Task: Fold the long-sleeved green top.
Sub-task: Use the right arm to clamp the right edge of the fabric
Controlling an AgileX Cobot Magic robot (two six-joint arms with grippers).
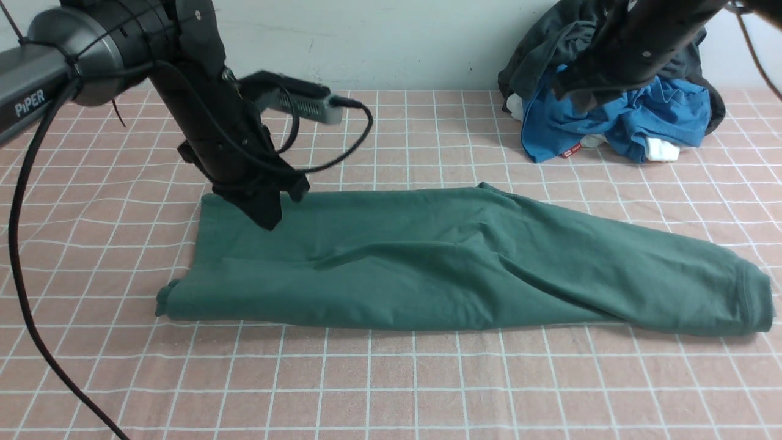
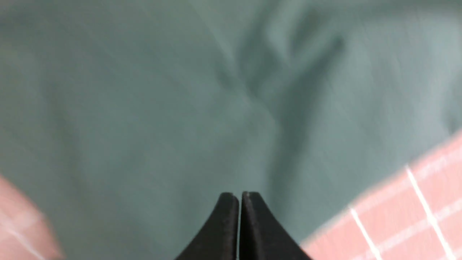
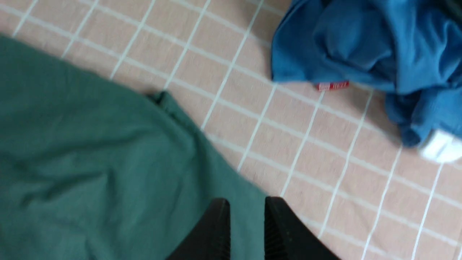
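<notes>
White "PiPER" lettering (image 1: 29, 102) marks the left arm (image 1: 201, 122); its left end effector (image 1: 269, 219), jaws pressed together, points at the near left part of the green long-sleeved top (image 1: 440, 263), folded in a long band across the pink checked worktop (image 1: 391, 379). The right end effector (image 3: 247, 202) hovers, jaws slightly apart and empty, over the top's far edge. The red label (image 1: 571, 151) on a blue garment (image 1: 647, 110) is too blurred to read.

My left gripper (image 2: 240, 198) has its two black tips pressed together over the green long-sleeved top (image 2: 151, 108), which is blurred and creased. Pink white-lined tablecloth (image 2: 393, 220) shows past the fabric's edge.
</notes>
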